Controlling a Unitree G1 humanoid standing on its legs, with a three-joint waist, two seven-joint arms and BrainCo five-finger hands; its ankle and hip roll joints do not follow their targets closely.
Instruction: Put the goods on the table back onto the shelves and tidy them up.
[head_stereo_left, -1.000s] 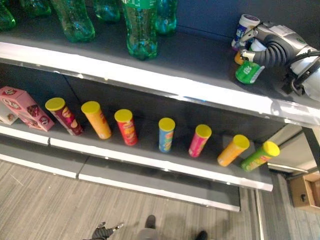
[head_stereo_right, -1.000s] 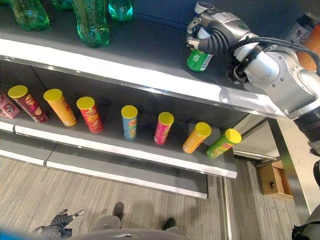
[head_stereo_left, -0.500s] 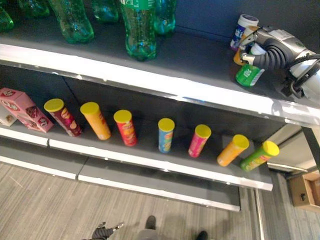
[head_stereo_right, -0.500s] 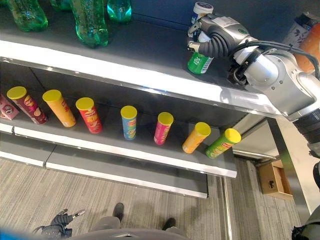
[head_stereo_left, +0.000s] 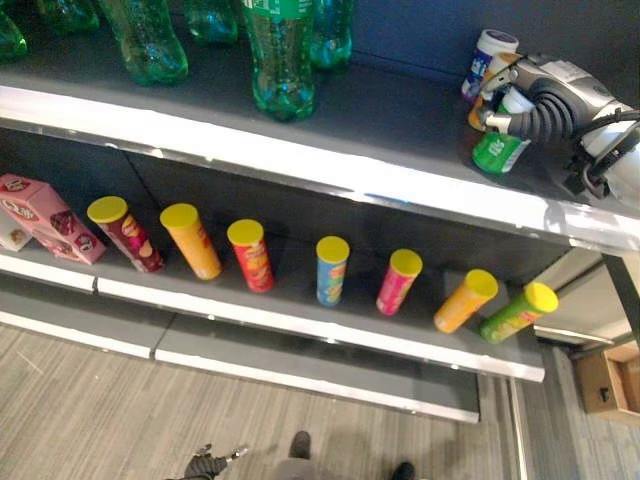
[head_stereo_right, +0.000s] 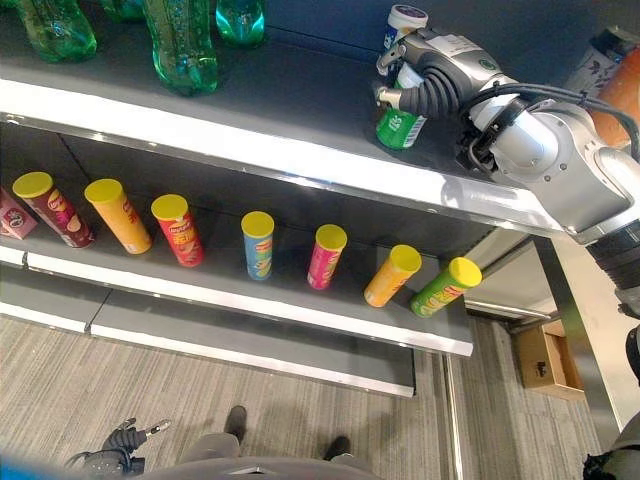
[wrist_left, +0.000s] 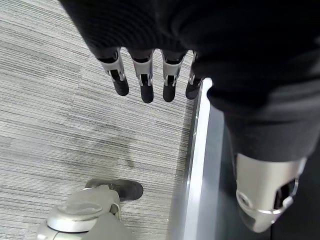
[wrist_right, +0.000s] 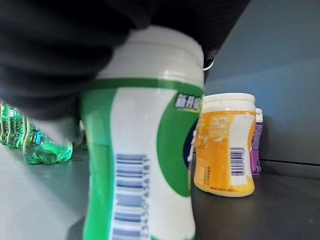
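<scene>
A green-and-white jar (wrist_right: 145, 150) is at the right end of the upper shelf (head_stereo_left: 330, 170), tilted, with my right hand (head_stereo_right: 440, 75) shut round its top. The same green jar (head_stereo_left: 497, 152) shows under the hand's dark cover; whether its base rests on the shelf I cannot tell. Close behind it stand an orange jar (wrist_right: 225, 145) and a white-capped purple jar (head_stereo_left: 492, 50). My left hand (wrist_left: 145, 85) hangs low over the carpet with its fingers straight and nothing in it.
Several green bottles (head_stereo_left: 280, 60) stand at the left of the upper shelf. On the lower shelf (head_stereo_left: 300, 310) a row of yellow-lidded tubes (head_stereo_left: 332, 268) stands upright, with pink boxes (head_stereo_left: 45, 215) at the far left. A cardboard box (head_stereo_right: 545, 360) sits on the floor at the right.
The right hand has edged slightly to the right with the green jar in it. Nothing else has moved.
</scene>
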